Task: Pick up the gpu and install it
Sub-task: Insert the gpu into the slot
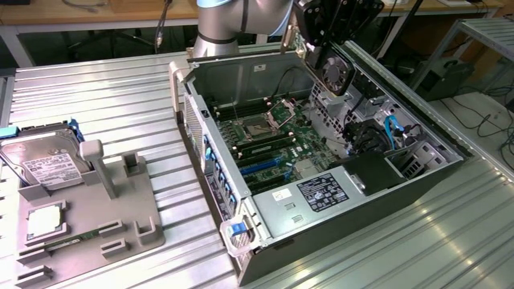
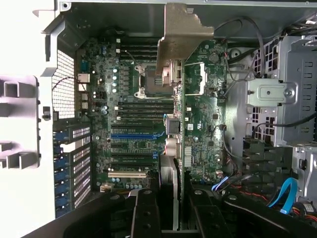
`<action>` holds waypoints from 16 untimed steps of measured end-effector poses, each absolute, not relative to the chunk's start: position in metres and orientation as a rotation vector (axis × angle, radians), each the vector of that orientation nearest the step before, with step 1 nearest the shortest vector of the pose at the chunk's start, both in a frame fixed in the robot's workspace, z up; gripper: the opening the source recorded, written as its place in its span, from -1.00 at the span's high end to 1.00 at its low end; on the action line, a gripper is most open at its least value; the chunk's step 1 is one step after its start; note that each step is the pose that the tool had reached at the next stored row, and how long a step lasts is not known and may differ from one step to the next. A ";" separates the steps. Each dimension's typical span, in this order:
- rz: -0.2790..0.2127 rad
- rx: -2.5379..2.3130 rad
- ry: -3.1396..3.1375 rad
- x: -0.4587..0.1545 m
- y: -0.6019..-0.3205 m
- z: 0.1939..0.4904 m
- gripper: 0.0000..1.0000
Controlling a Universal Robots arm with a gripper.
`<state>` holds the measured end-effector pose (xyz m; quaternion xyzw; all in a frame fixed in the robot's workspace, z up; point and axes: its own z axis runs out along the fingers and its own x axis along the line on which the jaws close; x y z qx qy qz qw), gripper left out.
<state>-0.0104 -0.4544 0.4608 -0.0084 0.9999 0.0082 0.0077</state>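
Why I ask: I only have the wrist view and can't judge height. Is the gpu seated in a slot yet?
Observer: No. In the exterior view the gpu, gripped in the hand, hangs above the open case, clear of the motherboard.
Operator: Over which part of the case?
Observer: By its far rim, near the top of the exterior view.
Operator: What is in the parts holder?
Observer: The grey holder stands on the ribbed table at the exterior view's left, apart from the case, with a hard drive in it.
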 end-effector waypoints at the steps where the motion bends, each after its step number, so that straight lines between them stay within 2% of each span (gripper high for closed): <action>1: 0.026 -0.034 3.126 -0.010 -0.454 0.461 0.44; 16: 0.026 -0.136 3.123 -0.011 -0.454 0.461 0.44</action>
